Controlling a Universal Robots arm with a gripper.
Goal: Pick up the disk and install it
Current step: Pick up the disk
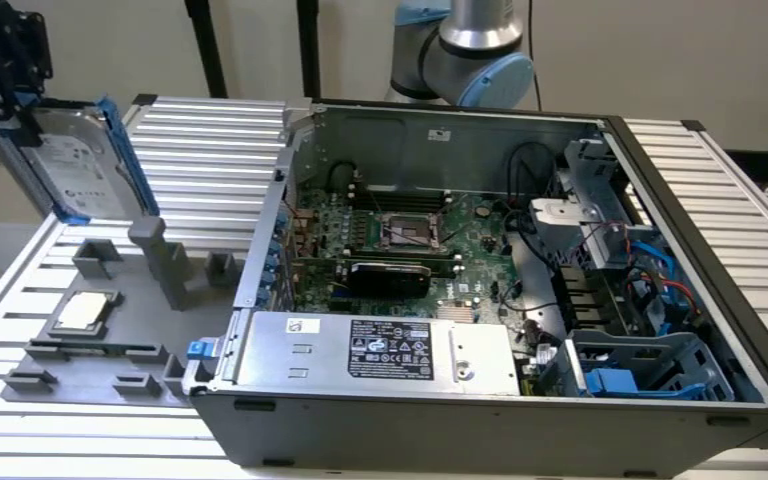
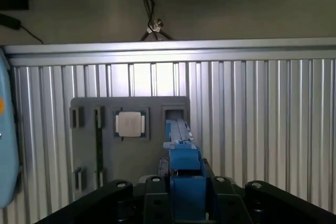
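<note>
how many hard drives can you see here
1. The disk in its blue carrier is held by the gripper above the grey tray at the exterior view's left. Others may be hidden in the bays of the computer case.

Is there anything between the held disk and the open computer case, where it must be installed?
Nothing visible. The gripper holds the disk raised above the grey tray, and the case is open on top; blue cables lie beside its drive cage.

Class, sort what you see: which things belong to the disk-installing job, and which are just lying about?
Job: gripper, disk in its blue carrier, open computer case, drive cage.
Lying about: CPU chip, grey parts tray.
</note>
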